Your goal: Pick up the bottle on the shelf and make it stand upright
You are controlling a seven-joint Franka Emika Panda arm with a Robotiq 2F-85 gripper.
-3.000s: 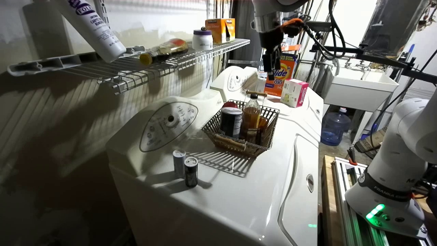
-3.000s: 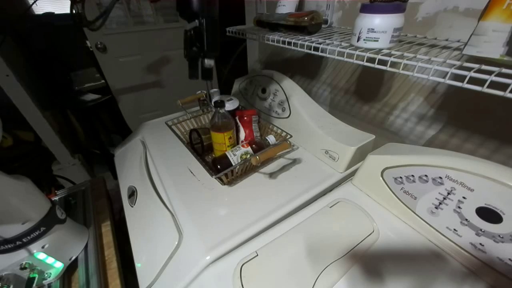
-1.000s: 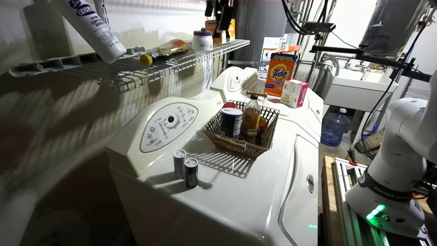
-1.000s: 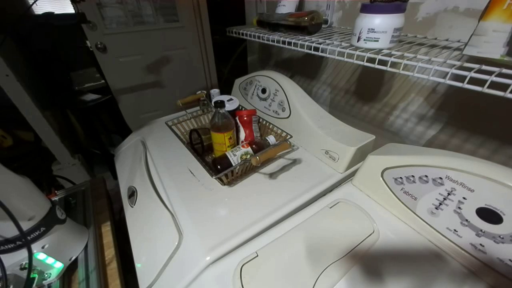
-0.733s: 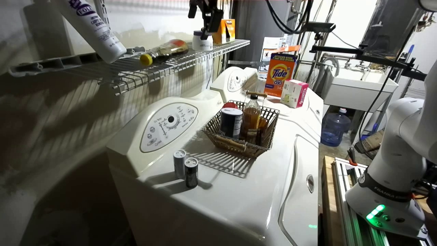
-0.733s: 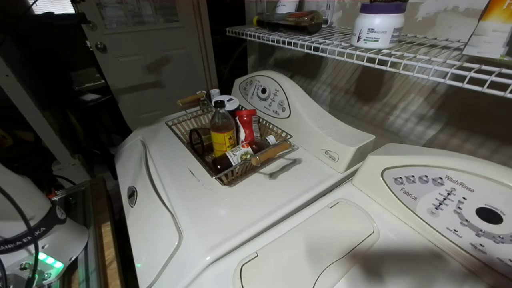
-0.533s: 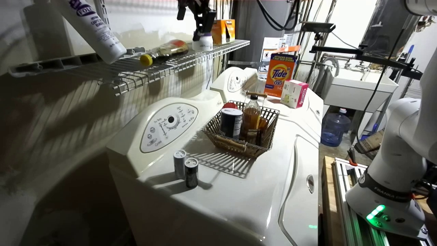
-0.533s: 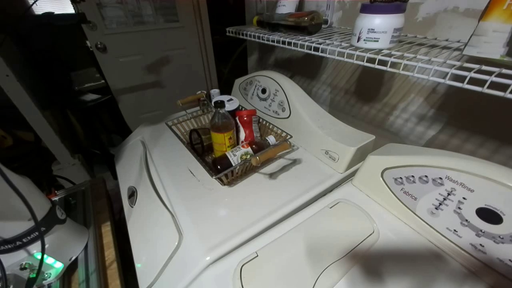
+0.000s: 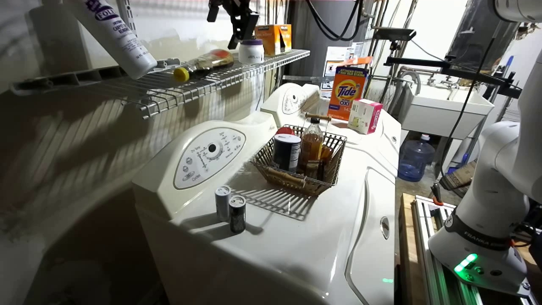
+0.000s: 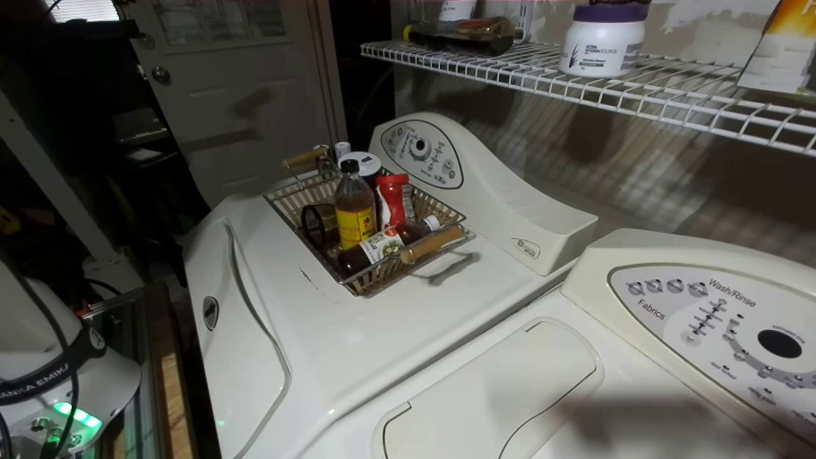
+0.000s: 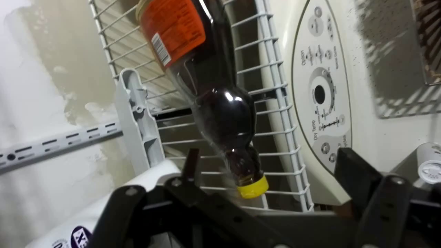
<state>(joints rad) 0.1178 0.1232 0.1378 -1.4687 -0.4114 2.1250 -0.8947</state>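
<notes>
- Wrist view: we find the bottle on its side on the shelf.
- Long axis roughly along the shelf, yellow cap pointing down-frame.
- Gripper spread wide.

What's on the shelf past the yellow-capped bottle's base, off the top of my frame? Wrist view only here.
Observer: A purple-lidded white jar, upright on the shelf; both exterior views show it.
Operator: Touching the bottle?
Observer: No, there's a gap between them, plain in an exterior view.
Operator: I get one small canister at my right edge, partly cut off. Is it alone?
Observer: No. In an exterior view a darker canister stands beside it on the dryer.
</notes>
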